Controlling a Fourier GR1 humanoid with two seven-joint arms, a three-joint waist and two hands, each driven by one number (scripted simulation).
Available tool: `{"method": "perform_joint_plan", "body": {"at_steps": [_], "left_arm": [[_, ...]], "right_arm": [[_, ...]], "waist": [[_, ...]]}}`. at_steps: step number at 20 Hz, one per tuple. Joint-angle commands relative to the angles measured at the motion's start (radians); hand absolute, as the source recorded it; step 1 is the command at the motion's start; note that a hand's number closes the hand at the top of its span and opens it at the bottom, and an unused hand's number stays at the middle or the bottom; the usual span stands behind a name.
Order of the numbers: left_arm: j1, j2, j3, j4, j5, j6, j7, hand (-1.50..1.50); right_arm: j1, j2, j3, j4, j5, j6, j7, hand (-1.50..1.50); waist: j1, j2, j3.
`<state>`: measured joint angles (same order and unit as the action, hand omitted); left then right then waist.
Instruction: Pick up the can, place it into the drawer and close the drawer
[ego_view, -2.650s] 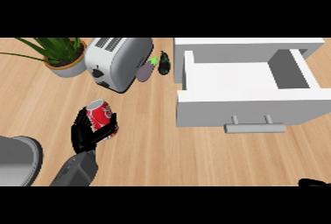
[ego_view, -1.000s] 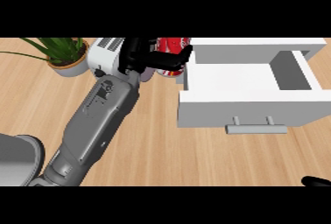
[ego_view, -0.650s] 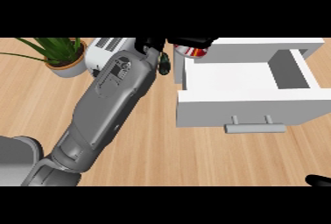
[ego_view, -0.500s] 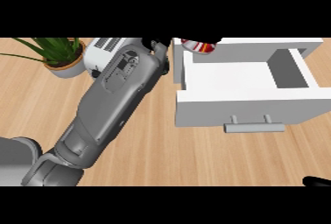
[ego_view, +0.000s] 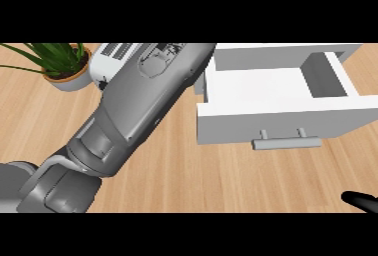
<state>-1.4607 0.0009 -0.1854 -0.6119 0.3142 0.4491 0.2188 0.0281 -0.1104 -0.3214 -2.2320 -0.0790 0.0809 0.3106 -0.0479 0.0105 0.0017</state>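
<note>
The white drawer (ego_view: 275, 114) stands pulled open at the upper right, with its grey handle (ego_view: 286, 142) facing me. The part of its inside that shows is bare. My grey left forearm (ego_view: 140, 100) stretches diagonally from the lower left up to the drawer's back left corner. There it runs out of the top of the view, so neither my left hand nor the can shows. Only a black tip of my right hand (ego_view: 362, 201) shows at the lower right edge.
A white toaster (ego_view: 117, 54) stands at the back, partly behind my left forearm. A potted green plant (ego_view: 63, 64) sits at the back left. Wooden counter (ego_view: 221, 175) spreads in front of the drawer.
My left hand lifted the red can off the counter and carried it up and right to the drawer's back left corner. Hand and can have since left the top of the view.
</note>
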Motion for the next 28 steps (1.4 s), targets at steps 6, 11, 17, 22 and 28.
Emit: {"method": "perform_joint_plan", "body": {"at_steps": [6,11,17,22,28], "left_arm": [[-0.099,-0.001,-0.093,0.165,0.118,0.055,-0.078,1.50],[-0.128,-0.001,-0.128,0.234,0.130,0.143,-0.094,-1.50],[-0.130,-0.001,-0.168,0.265,0.170,0.195,-0.122,-1.50],[-0.142,-0.001,-0.152,0.307,0.183,0.218,-0.180,-1.50],[-0.162,-0.001,-0.143,0.285,0.256,0.197,-0.158,-1.50]], "right_arm": [[-0.060,-0.013,0.020,-0.011,-0.008,-0.015,0.048,-1.50],[-0.073,-0.042,0.007,-0.007,-0.013,-0.008,0.074,-1.50],[-0.080,-0.011,0.063,-0.031,0.028,-0.025,0.072,-1.50],[-0.094,-0.072,0.070,-0.009,0.081,0.023,0.019,-1.50],[-0.175,-0.149,0.117,0.075,0.207,0.057,-0.060,-1.50]], "waist": [[-0.036,0.008,0.001],[-0.046,0.010,0.001],[-0.058,0.013,0.002],[-0.065,0.020,0.002],[-0.053,0.022,0.002]]}}
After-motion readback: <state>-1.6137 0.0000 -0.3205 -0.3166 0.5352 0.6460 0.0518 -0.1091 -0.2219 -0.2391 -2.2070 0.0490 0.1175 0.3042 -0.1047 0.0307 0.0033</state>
